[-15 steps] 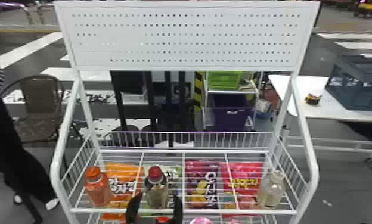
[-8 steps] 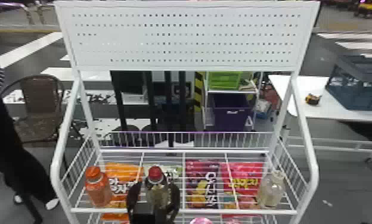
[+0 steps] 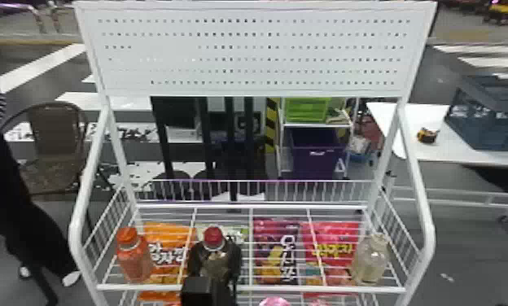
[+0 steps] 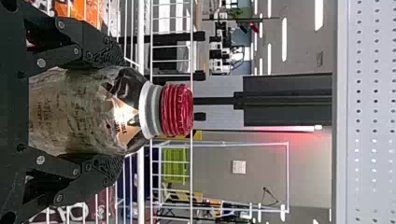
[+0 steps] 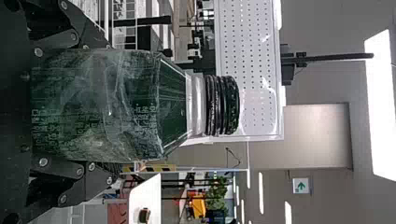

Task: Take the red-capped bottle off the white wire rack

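In the head view, my left gripper [image 3: 214, 260] is around the red-capped bottle [image 3: 213, 237], which stands upright on the white wire rack [image 3: 250, 288] near its front rail. The left wrist view has the bottle [image 4: 88, 109] between the two black fingers of my left gripper [image 4: 116, 111], which press against its sides below the white neck ring and red cap; its lower part is hidden. In the right wrist view, my right gripper [image 5: 109, 105] is shut on a dark green bottle [image 5: 116, 105] with a black cap.
An orange bottle [image 3: 132, 256] stands at the rack's left end, a clear bottle [image 3: 370, 260] at its right end. Colourful snack bags, such as a purple one [image 3: 275, 252], lie below the wires. White side rails [image 3: 422, 211] and a perforated back panel [image 3: 249, 49] frame the rack.
My left gripper has moved forward and up around the red-capped bottle, and its fingers have drawn together onto it. The bottle stays in about the same place.
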